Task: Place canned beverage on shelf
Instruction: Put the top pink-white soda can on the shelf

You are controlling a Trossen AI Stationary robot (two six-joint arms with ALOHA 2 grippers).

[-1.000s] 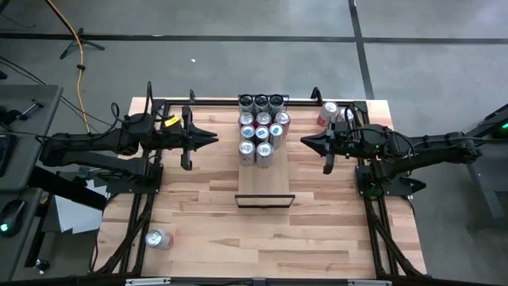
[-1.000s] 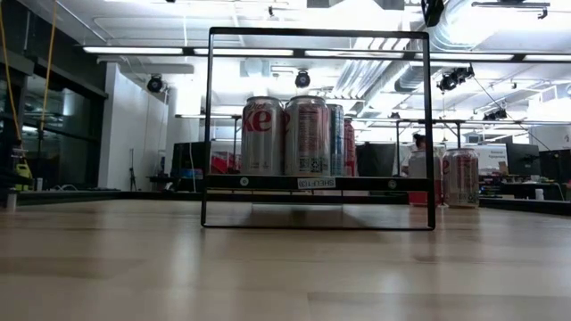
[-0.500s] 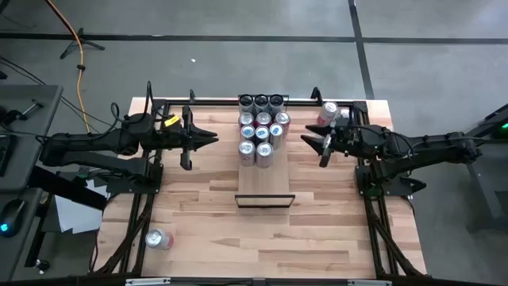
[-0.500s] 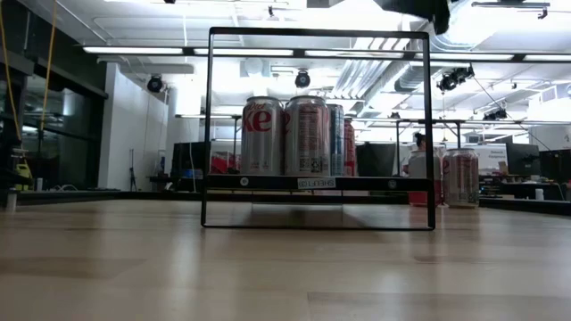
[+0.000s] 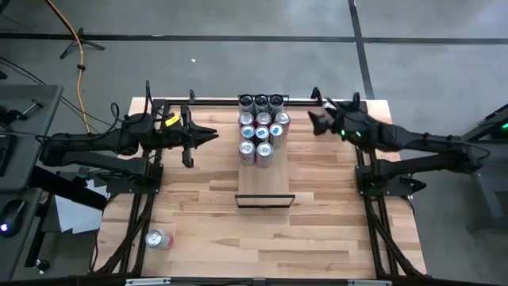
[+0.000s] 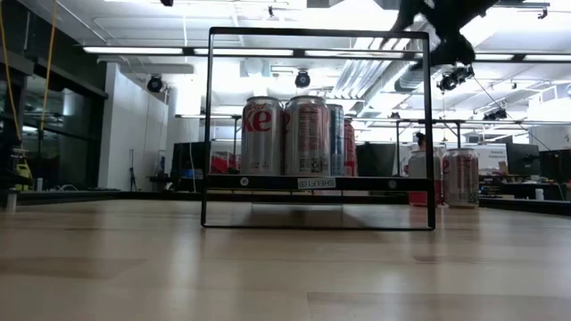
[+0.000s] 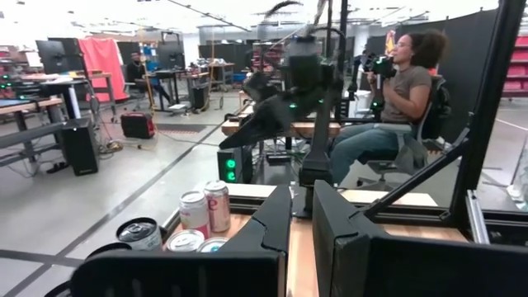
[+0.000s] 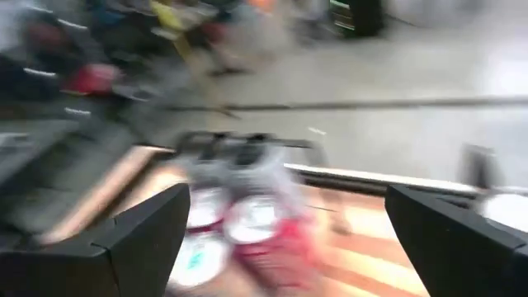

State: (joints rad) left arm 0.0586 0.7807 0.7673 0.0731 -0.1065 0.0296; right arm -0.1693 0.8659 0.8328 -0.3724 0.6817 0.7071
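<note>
The shelf point(image 5: 266, 179) is a pale wood panel lying mid-table, with a black bar at its near end. Several cans point(image 5: 262, 127) stand upright on its far half. One more can point(image 5: 159, 238) stands upright on the tabletop at the near left. Two other cans stand on the table at the far right; in the high view my right arm covers them. My right gripper point(image 5: 316, 121) hangs open above the table between those cans and the shelf, holding nothing. My left gripper point(image 5: 213, 136) is shut and empty, level, left of the shelf's cans.
A black rail frame point(image 5: 206, 101) runs along the table's far edge and down both sides. In the low view the shelf's black frame point(image 6: 428, 134) rises around the cans. A seated person point(image 7: 396, 91) is beyond the table's right side. Bare tabletop point(image 5: 262, 238) lies near the front.
My right gripper has opened wide. It has swung toward the table's far edge, rolled and tipped its fingers somewhat downward, and now stands over the far right cans' spot. The cans and my left gripper have kept still.
</note>
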